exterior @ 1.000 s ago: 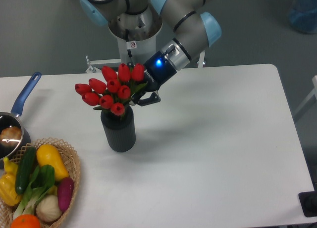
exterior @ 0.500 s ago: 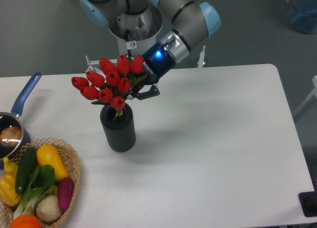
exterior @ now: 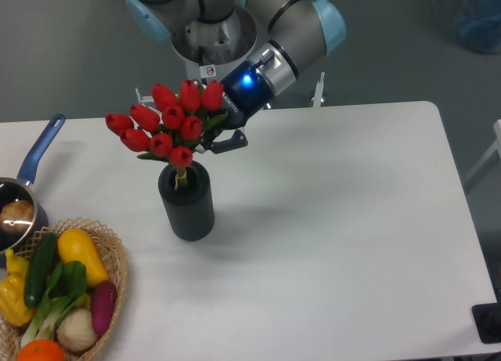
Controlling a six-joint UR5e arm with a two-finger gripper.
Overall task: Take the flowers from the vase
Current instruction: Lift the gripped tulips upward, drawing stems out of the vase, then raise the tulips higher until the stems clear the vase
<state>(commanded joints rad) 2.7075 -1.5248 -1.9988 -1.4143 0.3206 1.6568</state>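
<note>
The flowers (exterior: 166, 127) are a bunch of red tulip buds, about nine of them, packed close together. They have green leaves under them and a few thin pale stems. The bunch is wider than the vase (exterior: 186, 200) below it. The buds are up in the air above the vase and lean toward the left. Only the stem ends reach down into the round mouth of the vase.

The vase is dark grey, almost black. It is a plain round tube shape and it stands upright on the white desk (exterior: 337, 220), toward the left side.

The gripper (exterior: 210, 139) comes in from the right side of the bunch. Its fingers are pinching the flowers low down, by the leaves on the right. The buds hide most of the fingers, but one dark finger (exterior: 227, 142) pokes out at the right. A blue light shines on the dark wrist part behind it. There is small white writing along that wrist part, but it is too small to read. A little round sticker with red on it sits on the grey robot base behind.

At the left edge of the desk is a steel pot (exterior: 22, 195) with a blue handle. In the near left corner sits a wicker basket (exterior: 109, 255) full of colourful vegetables.
</note>
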